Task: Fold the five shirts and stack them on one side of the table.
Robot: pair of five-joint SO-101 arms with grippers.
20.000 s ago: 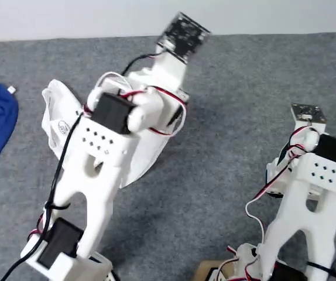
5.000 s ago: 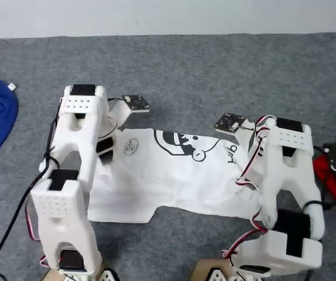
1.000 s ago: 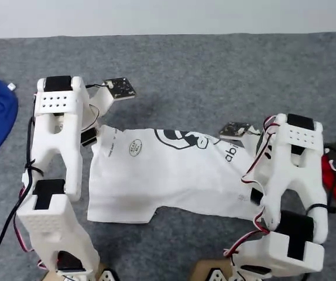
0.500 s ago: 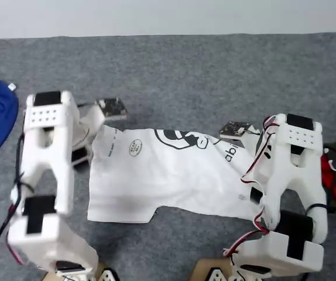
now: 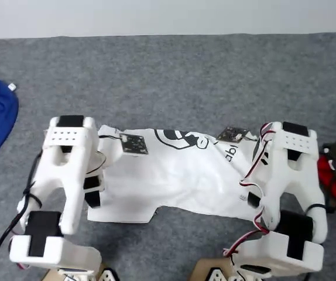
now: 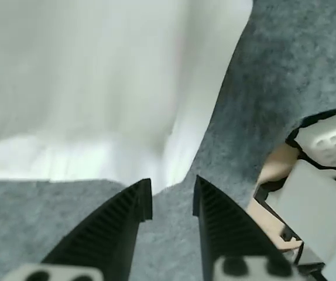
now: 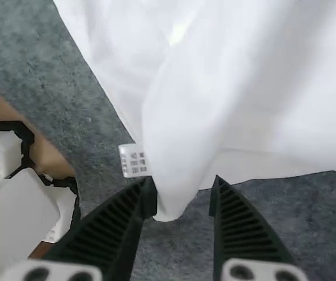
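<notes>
The white cotton shirt with the black cartoon print (image 5: 174,170) lies across the middle of the high view on the grey felt table (image 5: 215,76). My left gripper (image 6: 169,196) hangs with jaws parted over the shirt's near edge at lower left. My right gripper (image 7: 181,199) is parted too, straddling a folded corner beside the small white care label (image 7: 133,160). To fold cleanly I should lower both, pinch at the same time and lift evenly. The shirt's long axis runs left to right, dipping slightly rightward. I judge the hem is at the right and the neck at the left.
</notes>
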